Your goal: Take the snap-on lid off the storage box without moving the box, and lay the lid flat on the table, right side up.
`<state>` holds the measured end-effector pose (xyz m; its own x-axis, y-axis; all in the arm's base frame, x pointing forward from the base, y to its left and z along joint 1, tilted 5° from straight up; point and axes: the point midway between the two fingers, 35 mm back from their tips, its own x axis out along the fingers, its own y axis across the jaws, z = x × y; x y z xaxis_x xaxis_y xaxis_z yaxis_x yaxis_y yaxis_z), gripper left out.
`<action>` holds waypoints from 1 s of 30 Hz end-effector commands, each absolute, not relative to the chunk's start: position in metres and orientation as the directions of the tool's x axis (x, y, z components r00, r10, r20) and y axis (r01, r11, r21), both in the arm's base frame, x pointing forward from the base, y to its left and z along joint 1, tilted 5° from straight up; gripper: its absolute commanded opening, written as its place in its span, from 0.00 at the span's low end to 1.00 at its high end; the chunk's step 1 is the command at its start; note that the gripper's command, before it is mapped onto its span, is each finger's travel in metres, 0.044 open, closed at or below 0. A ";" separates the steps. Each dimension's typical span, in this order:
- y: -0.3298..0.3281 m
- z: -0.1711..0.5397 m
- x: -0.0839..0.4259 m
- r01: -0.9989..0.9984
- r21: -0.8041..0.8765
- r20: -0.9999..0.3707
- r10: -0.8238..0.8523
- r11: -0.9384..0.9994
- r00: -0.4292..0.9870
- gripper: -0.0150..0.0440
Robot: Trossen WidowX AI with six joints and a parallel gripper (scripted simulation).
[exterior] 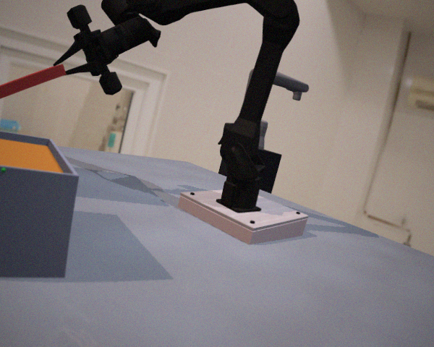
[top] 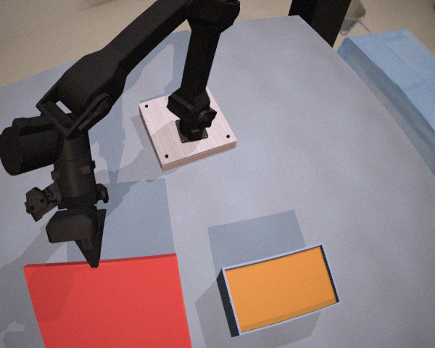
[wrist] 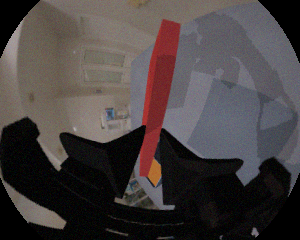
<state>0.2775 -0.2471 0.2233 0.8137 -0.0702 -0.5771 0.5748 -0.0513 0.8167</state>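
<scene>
Tool [top: 93, 264] [exterior: 60, 69] [wrist: 153, 130] nearly closed, its two fingertips clamped on the edge of the red lid [top: 109, 303] [exterior: 26, 82] [wrist: 160, 80], which is held tilted above the worktop [top: 285, 123] [exterior: 247, 298] [wrist: 200, 105], clear of the box; no writing can be made out on either. Beyond the lid, the storage box [top: 227, 305] [exterior: 26, 224] stands upright and uncovered on the worktop, its orange interior exposed and a small green mark near its rim, while the arm's pale base board [top: 156, 143] [exterior: 213, 220] lies well apart from it
</scene>
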 end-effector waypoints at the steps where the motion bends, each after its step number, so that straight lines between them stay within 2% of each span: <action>1: -0.246 0.224 0.278 0.567 0.822 -0.569 -0.072 -0.047 0.819 0.25; 30: -0.247 0.201 0.280 0.567 0.822 -0.569 -0.072 -0.047 0.819 0.25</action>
<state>0.2794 -0.2460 0.2026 0.8180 -0.0713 -0.5708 0.5690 -0.0454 0.8211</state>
